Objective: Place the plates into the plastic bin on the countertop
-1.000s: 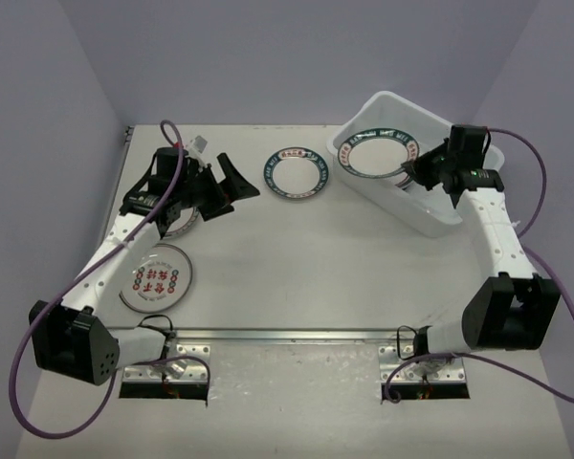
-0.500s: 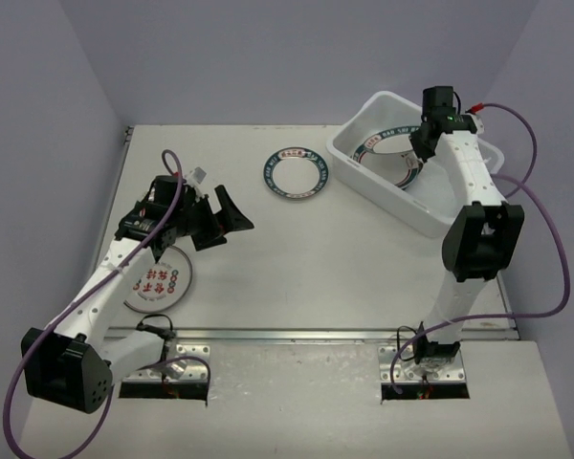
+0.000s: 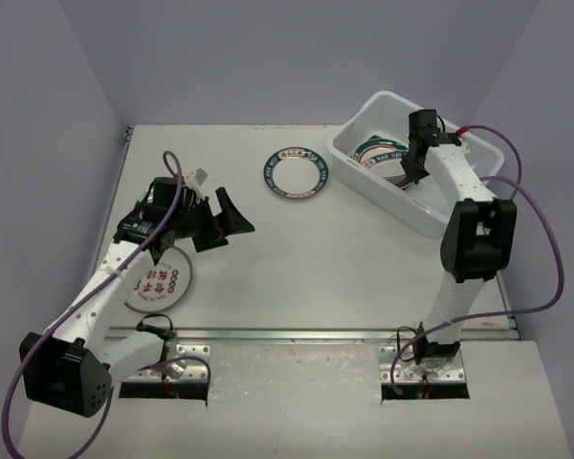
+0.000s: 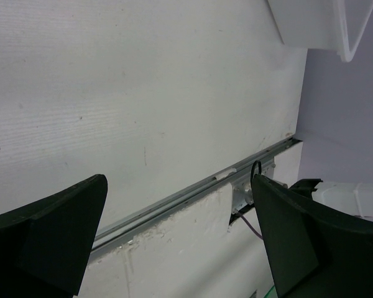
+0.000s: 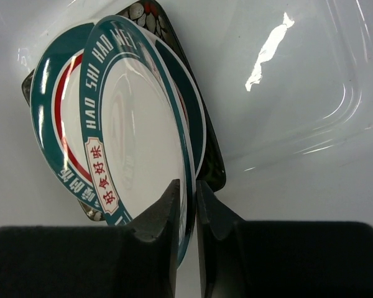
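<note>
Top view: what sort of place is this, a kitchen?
Probably a robot test booth, not a kitchen: two arms bolted to a white table, plain walls close around, and just plates and a plastic tub set out.

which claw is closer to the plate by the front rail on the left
Left. The left claw, open, hangs just beyond the front plate, to its right. The right claw is far off inside the bin, pinching a teal plate by its rim.

Plain lavender walls (image 3: 297, 57) close in on three sides — back, left and right — under soft, even light.
</note>
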Controlling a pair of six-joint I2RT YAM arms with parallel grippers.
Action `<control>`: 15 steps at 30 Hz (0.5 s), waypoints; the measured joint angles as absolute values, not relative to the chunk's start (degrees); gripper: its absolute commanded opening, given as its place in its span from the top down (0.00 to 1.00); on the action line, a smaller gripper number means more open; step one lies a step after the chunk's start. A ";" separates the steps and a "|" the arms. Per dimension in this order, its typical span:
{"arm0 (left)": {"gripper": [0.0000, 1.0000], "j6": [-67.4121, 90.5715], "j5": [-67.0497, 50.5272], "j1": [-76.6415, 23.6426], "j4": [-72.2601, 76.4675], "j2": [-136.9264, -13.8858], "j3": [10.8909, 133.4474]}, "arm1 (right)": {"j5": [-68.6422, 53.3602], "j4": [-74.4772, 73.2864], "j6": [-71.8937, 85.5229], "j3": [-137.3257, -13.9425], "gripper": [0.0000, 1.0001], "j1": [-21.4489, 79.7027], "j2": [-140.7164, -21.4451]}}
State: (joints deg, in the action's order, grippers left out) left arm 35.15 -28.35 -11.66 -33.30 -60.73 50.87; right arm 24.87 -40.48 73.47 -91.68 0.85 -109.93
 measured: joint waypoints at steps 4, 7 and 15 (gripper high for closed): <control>0.00 34.78 -28.66 -11.66 -33.11 -60.66 50.16 | 22.86 -39.42 71.98 -91.73 0.41 0.82 -110.11; 0.00 34.74 -28.84 -11.66 -32.93 -60.58 48.86 | 20.20 -38.87 69.60 -92.24 0.35 0.75 -110.97; 0.00 34.71 -29.65 -11.66 -32.31 -60.69 47.11 | 14.17 -40.75 66.89 -95.31 0.23 0.53 -115.35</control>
State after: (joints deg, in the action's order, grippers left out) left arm 34.71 -29.65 -11.66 -32.31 -60.69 47.11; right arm 14.17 -40.75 66.89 -95.31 0.53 -115.35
